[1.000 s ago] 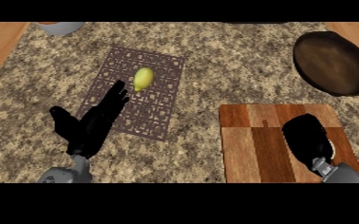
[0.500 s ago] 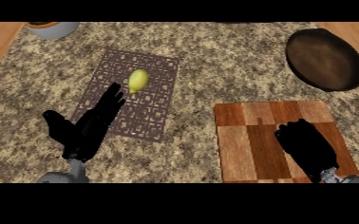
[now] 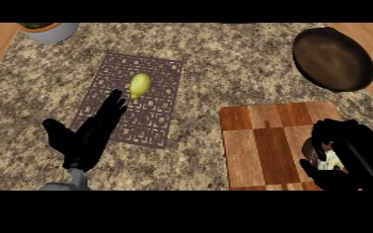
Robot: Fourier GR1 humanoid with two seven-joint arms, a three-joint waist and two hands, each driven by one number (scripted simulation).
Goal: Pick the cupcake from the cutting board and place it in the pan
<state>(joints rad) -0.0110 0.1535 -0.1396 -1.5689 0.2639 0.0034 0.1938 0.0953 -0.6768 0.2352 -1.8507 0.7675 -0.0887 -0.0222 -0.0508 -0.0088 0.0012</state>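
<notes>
Two black hands come up from the lower edge of the frame over a speckled stone counter (image 3: pixel 218 79). At the lower right, the right hand (image 3: pixel 348 150) sits on the right part of the wooden cutting board (image 3: pixel 266 143), its fingers and thumb curled around the cupcake (image 3: pixel 325 159), of which only a pale patch and a bit of brown show between the fingers; the cupcake is on or just above the board, at its right edge, and which of the two I cannot tell. At the lower left, the left hand (image 3: pixel 87 138) is open with its fingers straight and pointing up and to the right, thumb spread out to the left, and it has hold of nothing; its fingertips overlap the lower left part of a dark patterned mat (image 3: pixel 157 79). On that mat, toward its upper middle, lies a yellow lemon (image 3: pixel 140 85), just beyond the left hand's fingertips and apart from them. The dark brown pan (image 3: pixel 331 59) lies at the upper right of the frame, above the cutting board and apart from it, with nothing in it. At the upper left corner the rim of a grey pot (image 3: pixel 51 30) shows, cut off by the frame's top.
</notes>
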